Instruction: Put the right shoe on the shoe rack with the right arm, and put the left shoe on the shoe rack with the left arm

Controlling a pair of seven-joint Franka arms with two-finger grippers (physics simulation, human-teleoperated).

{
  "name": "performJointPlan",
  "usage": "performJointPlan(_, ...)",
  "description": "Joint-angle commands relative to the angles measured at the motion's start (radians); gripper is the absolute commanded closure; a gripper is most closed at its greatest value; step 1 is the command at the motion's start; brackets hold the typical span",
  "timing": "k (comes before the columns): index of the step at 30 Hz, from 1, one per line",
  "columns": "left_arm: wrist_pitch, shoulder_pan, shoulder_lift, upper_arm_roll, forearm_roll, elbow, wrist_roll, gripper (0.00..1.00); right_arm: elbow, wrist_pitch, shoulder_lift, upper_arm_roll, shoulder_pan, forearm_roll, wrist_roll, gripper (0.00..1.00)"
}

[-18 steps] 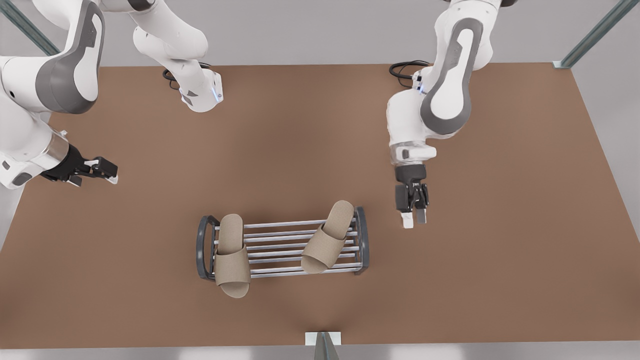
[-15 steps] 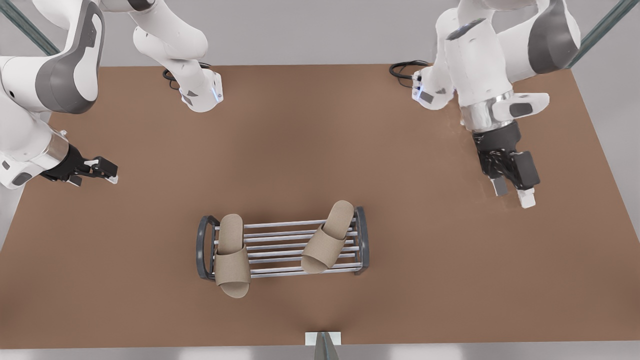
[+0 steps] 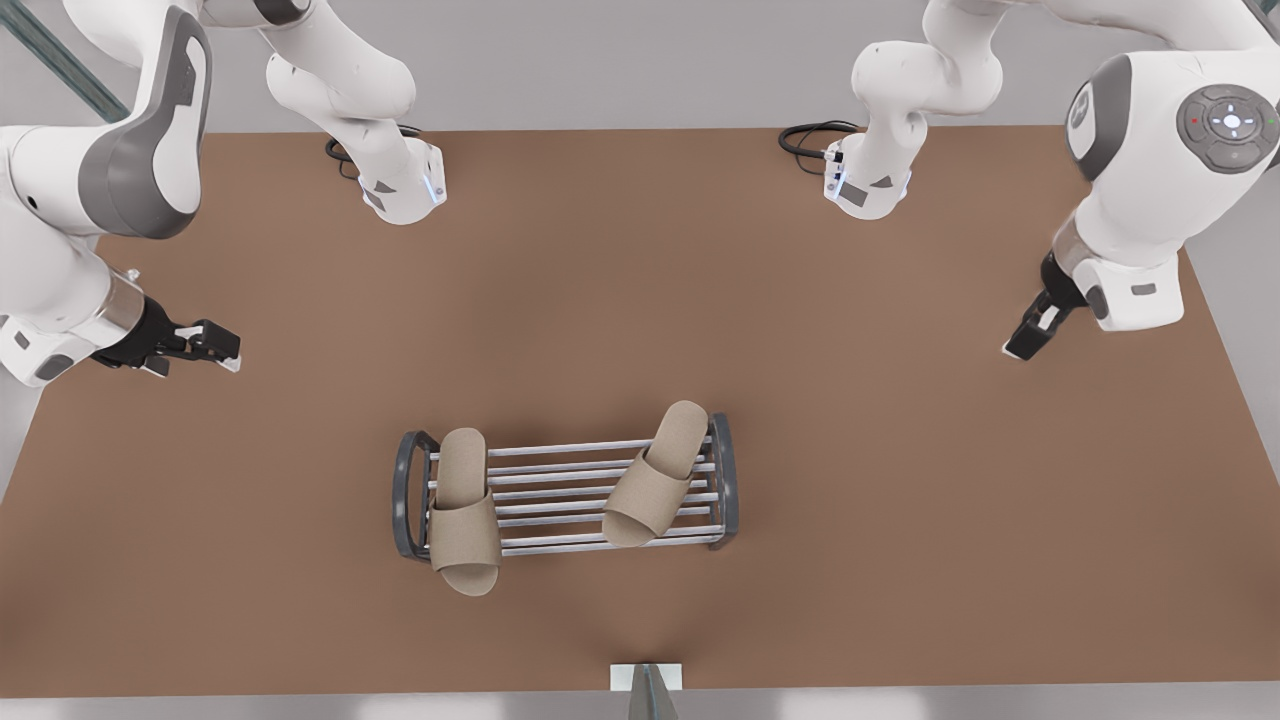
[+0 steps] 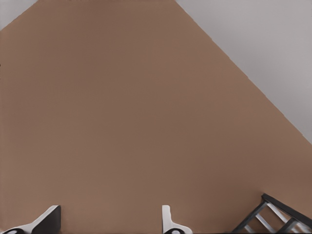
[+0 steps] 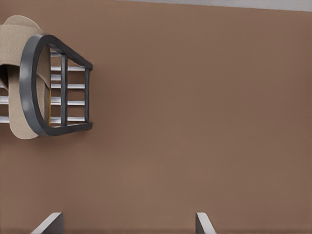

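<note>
Right claw withdrew; it and left claw gape empty, far from shoe rack [image 3: 560,449].

Even, soft overhead light on my tabletop [image 3: 900,520]; faint shadow under the shoe rack [image 3: 565,495], no glare, everything rendered crisp.

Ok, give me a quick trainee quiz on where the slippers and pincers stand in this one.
1. True or false: the straight slipper and the tilted slipper both rest on the shoe rack.
2. Which one sticks well out past the rack's near edge? A) straight B) tilted
3. Fill in: the left pincer and the right pincer are both ___, away from the rack.
Key: 1 true; 2 A; 3 open.
</note>
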Motion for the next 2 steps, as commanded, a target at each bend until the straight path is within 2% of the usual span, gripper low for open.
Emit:
performJointPlan(1,-0.059,-0.024,0.000,-0.002,-0.001,0.000,1.067,0.00,0.000,0.001,0.000,0.000,0.000,0.001,-0.005,0.00)
performJointPlan(2,-0.059,-0.024,0.001,-0.003,-0.001,-0.003,1.065,0.00,0.000,0.001,0.000,0.000,0.000,0.001,-0.005,0.00)
